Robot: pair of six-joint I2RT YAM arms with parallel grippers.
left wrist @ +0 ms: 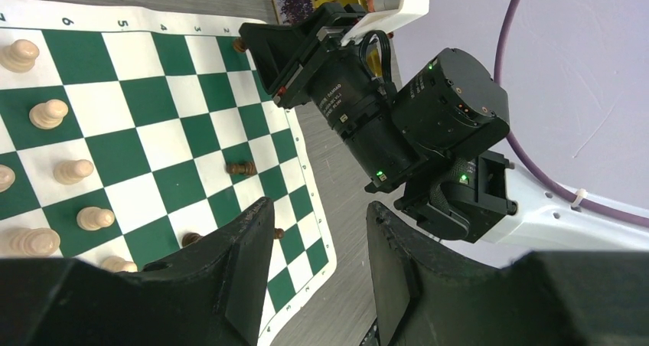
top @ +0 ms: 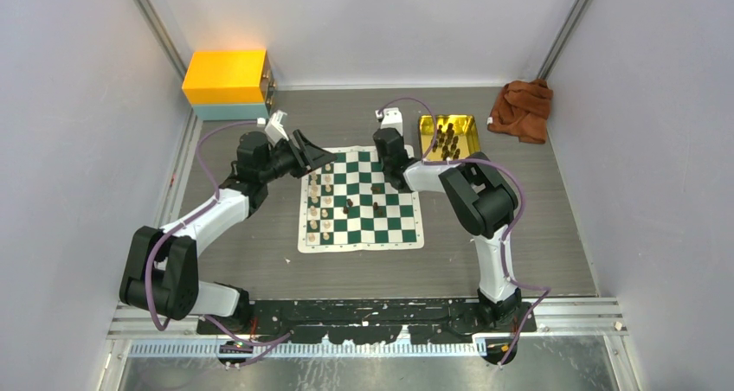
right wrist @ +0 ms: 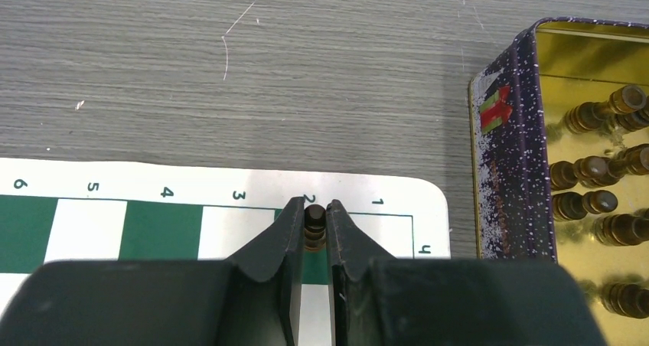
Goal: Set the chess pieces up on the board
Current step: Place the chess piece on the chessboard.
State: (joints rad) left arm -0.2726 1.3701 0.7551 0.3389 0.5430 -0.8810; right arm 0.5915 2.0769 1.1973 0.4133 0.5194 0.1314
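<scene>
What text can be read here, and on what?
"6 5 4 3 2 1": board border, right wrist view.
"6 5 4 3 2": same border, left wrist view.
Mark at border corner, right wrist view: maybe a rotated "h", unsure.
White print on the black motor: too blurred.
Top view: nothing legible.

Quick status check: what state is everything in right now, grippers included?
Board: flat, partly set.
Cream pieces: upright in board's left columns.
Loose dark pieces: upright, mid-board.
Tin: open, dark pieces inside.
Left gripper: open, empty.
Right gripper: shut on dark piece at board's far edge.
Cloth: crumpled.
</scene>
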